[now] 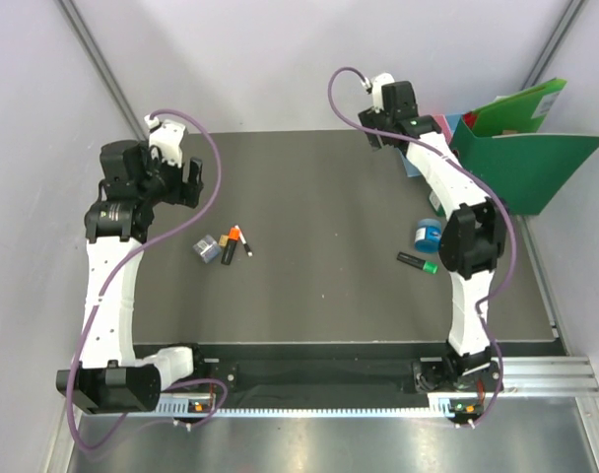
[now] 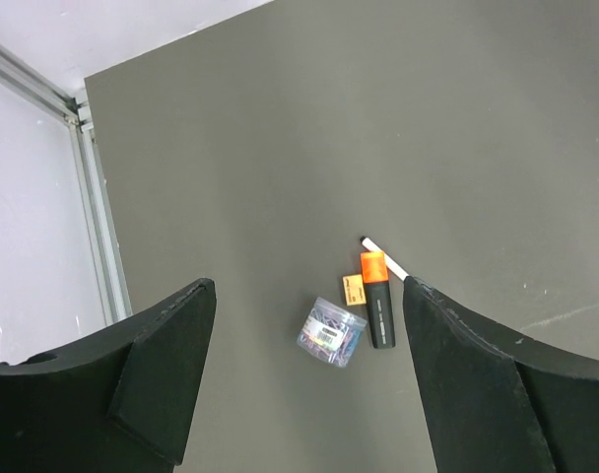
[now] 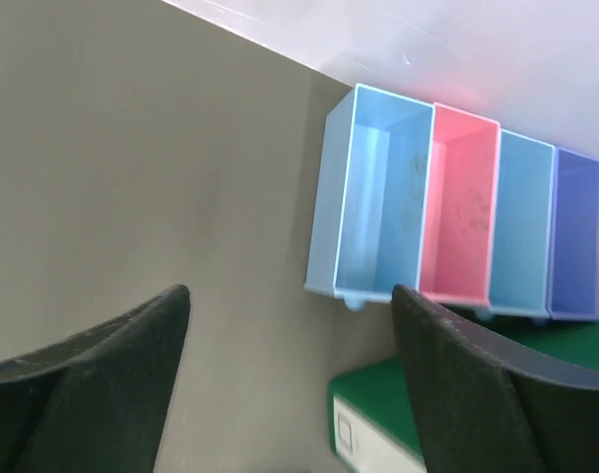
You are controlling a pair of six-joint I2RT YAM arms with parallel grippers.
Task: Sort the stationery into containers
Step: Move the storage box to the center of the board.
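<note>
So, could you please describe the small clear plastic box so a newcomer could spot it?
On the dark grey table, look at the cluster of small items near the left arm. The small clear plastic box lies at its left end, beside the black marker with the orange cap; it alone is see-through, with coloured bits inside.

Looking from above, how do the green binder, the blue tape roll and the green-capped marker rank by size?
1. Green binder, by far.
2-3. Blue tape roll and green-capped marker: unsure. The marker looks longer, but the right arm partly hides the roll.
</note>
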